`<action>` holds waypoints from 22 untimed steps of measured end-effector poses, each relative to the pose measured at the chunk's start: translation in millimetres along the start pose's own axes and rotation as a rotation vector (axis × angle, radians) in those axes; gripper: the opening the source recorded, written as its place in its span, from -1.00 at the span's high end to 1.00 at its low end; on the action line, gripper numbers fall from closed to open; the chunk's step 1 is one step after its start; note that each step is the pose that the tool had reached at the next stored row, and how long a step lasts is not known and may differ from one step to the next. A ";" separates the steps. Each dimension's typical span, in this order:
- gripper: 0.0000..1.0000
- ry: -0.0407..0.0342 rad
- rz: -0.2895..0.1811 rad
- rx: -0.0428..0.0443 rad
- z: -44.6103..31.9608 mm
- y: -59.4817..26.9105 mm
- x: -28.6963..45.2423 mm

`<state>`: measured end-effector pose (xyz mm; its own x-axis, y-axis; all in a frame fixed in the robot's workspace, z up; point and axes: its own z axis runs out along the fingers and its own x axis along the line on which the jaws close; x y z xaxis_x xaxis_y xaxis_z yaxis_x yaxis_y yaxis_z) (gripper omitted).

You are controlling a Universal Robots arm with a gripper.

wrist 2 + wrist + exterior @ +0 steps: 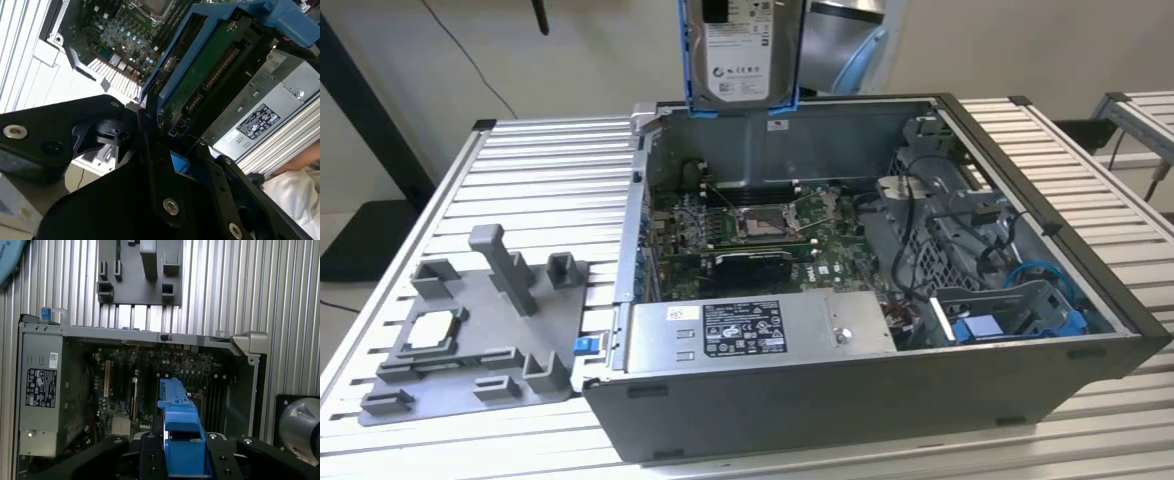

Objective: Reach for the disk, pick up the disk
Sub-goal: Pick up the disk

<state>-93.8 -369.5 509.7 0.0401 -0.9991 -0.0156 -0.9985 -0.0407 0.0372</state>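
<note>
Disk point(744, 55) hangs upright in the air above the far wall of the open computer case point(881, 400), its white label facing the exterior camera and its blue frame showing along the edges. It is well clear of the case floor and touches nothing below it.

In the second wrist view the disk point(200, 85) shows its green circuit-board underside inside the blue frame, held edge-on between the black parts of the gripper point(172, 150). In the first wrist view the blue frame point(181, 440) stands between the two black gripper jaws, which are clamped against it on either side. So the pincer is closed on the disk, as far as these views let one judge.

Below lies the motherboard point(761, 225) with its empty processor socket, and at the near side the silver power supply point(761, 328) with its printed label. Toward the exterior view's right sits a grey drive cage with a blue bracket point(981, 328) inside the case. On the slatted table point(534, 160), to the exterior view's left, rests a grey fixture tray point(480, 330) with a small square chip point(430, 328) on it.

Reaching and grasping look done, and the disk is already lifted; judged by its height above the case, little or nothing of the pick-up remains.
</note>
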 end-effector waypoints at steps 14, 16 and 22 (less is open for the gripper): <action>1.00 0.0000 0.000 -0.0012 -2.3 -59.0 2.4; 1.00 0.0000 0.000 -0.0014 -2.6 -67.4 2.7; 1.00 -0.0002 0.000 -0.0017 -3.5 -93.0 3.7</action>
<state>-0.7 -369.6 509.6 0.0406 -0.9991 -0.0158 -0.9984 -0.0412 0.0389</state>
